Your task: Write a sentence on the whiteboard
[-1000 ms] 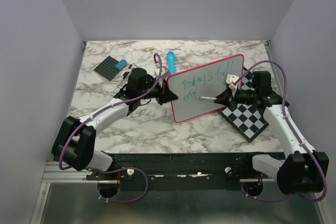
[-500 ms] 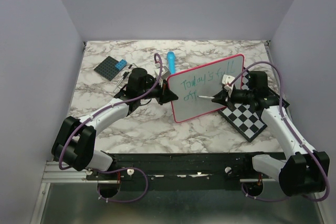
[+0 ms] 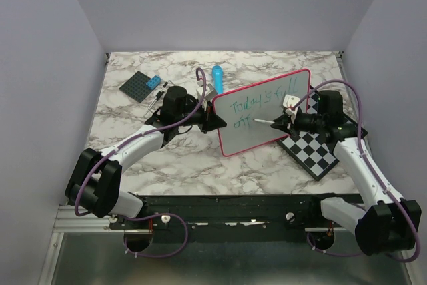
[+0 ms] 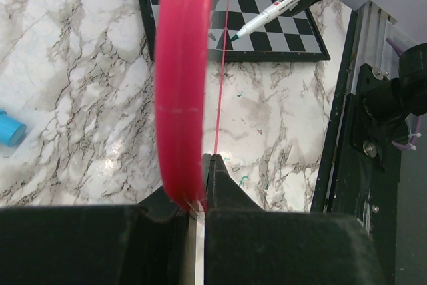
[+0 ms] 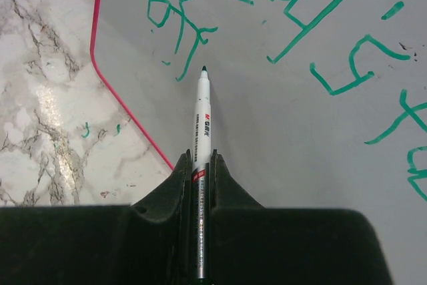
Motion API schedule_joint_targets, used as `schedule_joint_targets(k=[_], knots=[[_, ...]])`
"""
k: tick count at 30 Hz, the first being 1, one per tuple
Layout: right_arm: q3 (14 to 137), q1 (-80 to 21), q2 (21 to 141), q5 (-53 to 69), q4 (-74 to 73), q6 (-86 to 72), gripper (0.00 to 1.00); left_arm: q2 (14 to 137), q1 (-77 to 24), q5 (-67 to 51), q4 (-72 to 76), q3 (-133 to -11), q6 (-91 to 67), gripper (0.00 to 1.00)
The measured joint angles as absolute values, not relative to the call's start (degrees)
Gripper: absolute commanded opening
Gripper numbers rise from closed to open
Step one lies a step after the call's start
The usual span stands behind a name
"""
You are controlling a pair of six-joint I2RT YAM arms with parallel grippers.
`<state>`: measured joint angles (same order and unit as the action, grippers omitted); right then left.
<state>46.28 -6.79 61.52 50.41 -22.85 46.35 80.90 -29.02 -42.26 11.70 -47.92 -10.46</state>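
Observation:
The whiteboard (image 3: pixel 263 111), white with a pink-red rim, is tilted up off the table. My left gripper (image 3: pixel 219 119) is shut on its left edge; the rim (image 4: pixel 180 85) runs edge-on in the left wrist view. Green words read "Today's full" on top and "off" (image 5: pixel 179 28) below. My right gripper (image 3: pixel 285 121) is shut on a white marker (image 5: pixel 201 125). Its tip (image 5: pixel 203 69) points at the board just right of "off"; I cannot tell if it touches. The marker also shows in the left wrist view (image 4: pixel 273 10).
A black-and-white checkered board (image 3: pixel 317 145) lies under the whiteboard's right side. A blue cylinder (image 3: pixel 217 77) and a dark studded plate (image 3: pixel 141 86) lie at the back left. Small green marks dot the marble table (image 5: pixel 40 125).
My right gripper has pulled the marker a little to the right and up, away from the "off". The left gripper and the whiteboard have stayed still.

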Motion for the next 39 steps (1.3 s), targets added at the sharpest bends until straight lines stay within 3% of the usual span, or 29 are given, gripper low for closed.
schedule_joint_targets(k=[39], knots=[[46.8, -3.5, 63.1, 49.2, -22.3, 40.8, 0.01, 80.9, -29.0, -41.8, 11.5, -48.0, -10.3, 0.0]])
